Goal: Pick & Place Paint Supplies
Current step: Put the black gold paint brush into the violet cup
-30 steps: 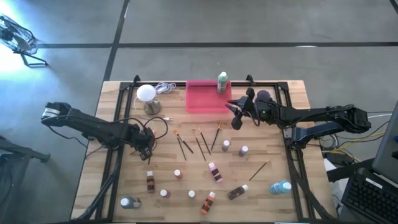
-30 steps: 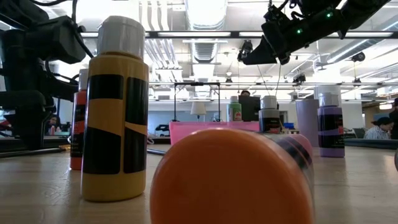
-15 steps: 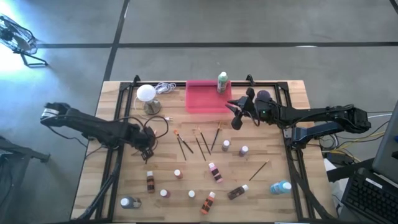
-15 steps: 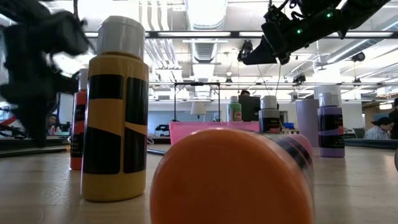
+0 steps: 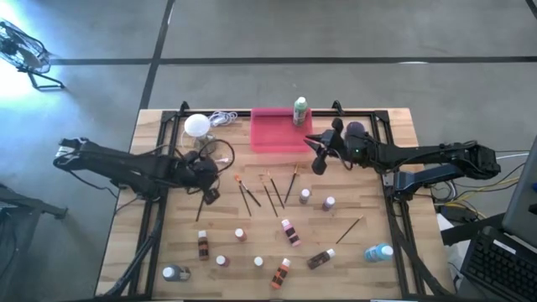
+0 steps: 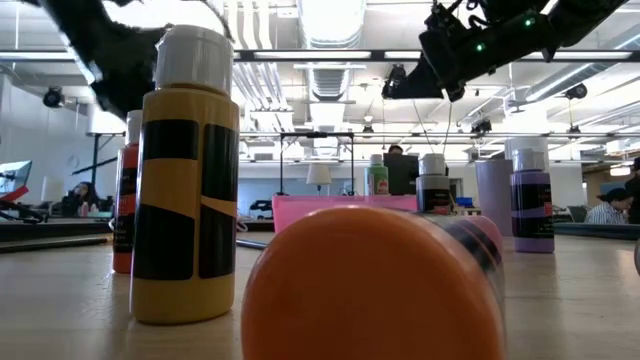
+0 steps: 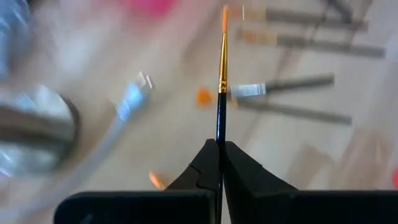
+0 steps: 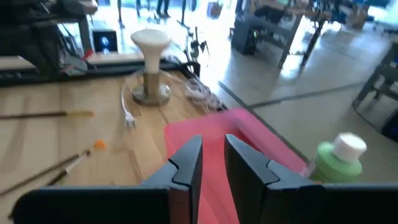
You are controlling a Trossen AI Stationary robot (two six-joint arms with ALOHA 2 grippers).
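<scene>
My left gripper (image 5: 210, 191) hangs over the table's left part, beside the lamp, shut on a thin dark-handled paintbrush (image 7: 220, 93) with an orange tip. Several more paintbrushes (image 5: 270, 193) lie flat mid-table. Small white-capped bottles (image 5: 288, 231) stand or lie toward the near edge, and a blue bottle (image 5: 379, 252) lies at the near right. A green bottle (image 5: 299, 111) stands in the pink tray (image 5: 273, 134) at its far right corner. My right gripper (image 5: 317, 158) hovers over the tray's near right edge, its fingers (image 8: 186, 163) a little apart with nothing between them. My left gripper pinches the paintbrush's dark handle (image 7: 219, 127) between its two fingertips. The brush runs along the fingers and sticks out ahead of them, its orange bristle tip (image 7: 224, 18) foremost. The fingers slant down toward the table, and the brush is lifted clear of it.
A white globe lamp (image 5: 198, 127) with a coiled cord (image 5: 222, 119) stands at the far left, close to my left gripper. In the low view a yellow-and-black bottle (image 6: 185, 180) and an orange one (image 6: 370, 285) lying on its side fill the near edge.
My left gripper has risen from the table and gone toward the far edge and the right, tipping more level. It has carried the paintbrush up off the wood. My right arm has kept still.
</scene>
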